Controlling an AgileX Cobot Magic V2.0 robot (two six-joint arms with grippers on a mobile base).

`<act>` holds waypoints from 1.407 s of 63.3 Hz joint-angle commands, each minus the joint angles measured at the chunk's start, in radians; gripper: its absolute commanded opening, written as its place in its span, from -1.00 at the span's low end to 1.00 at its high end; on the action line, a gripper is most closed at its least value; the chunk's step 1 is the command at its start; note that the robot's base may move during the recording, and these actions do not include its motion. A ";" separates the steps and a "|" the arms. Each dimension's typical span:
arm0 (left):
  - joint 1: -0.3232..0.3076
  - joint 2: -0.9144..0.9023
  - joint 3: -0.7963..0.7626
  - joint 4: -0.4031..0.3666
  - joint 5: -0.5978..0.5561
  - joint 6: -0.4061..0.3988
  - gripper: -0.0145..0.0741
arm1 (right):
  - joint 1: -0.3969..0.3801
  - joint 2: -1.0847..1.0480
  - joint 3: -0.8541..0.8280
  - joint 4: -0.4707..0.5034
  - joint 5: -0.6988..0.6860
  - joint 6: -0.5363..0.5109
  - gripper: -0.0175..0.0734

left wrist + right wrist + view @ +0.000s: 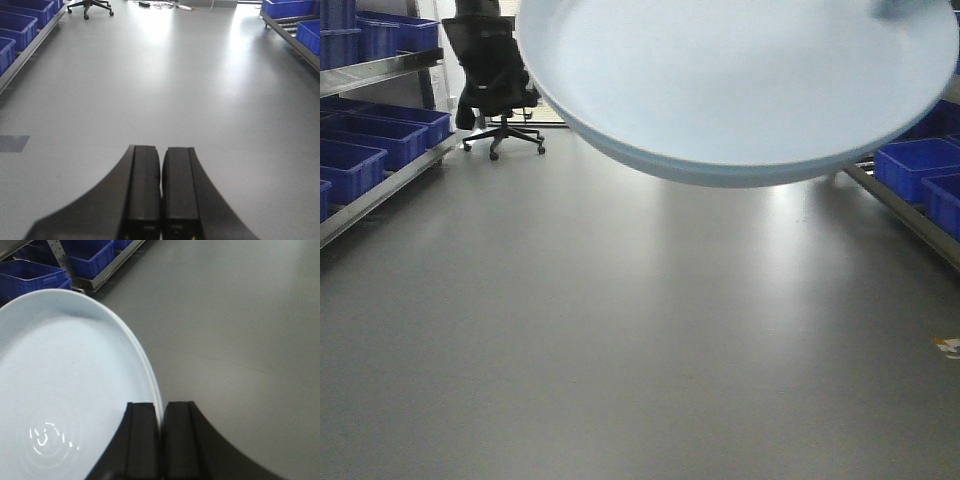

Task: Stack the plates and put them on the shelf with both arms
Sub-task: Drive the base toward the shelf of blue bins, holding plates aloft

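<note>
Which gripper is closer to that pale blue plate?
Right. The right gripper is clamped on the rim of the plate, touching it. The left gripper is shut on nothing; its camera shows floor and racks of blue bins, no plate.

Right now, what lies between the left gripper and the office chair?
Only bare grey floor between the left gripper and office chair, per the left wrist view.

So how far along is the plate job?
Done: pickup. The plate is in the air, rim pinched by the right gripper; one or a stack, can't tell. The left gripper is shut, empty. Left: shelving; no plate on the racks.
</note>
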 commanded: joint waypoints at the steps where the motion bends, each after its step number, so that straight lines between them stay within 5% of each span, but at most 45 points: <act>1: -0.003 0.007 -0.029 -0.003 -0.088 0.000 -0.45 | 0.001 -0.016 -0.034 0.002 -0.105 -0.003 -0.51; 89: -0.003 0.007 -0.029 -0.003 -0.088 0.000 -0.45 | 0.001 -0.016 -0.034 0.002 -0.105 -0.003 -0.51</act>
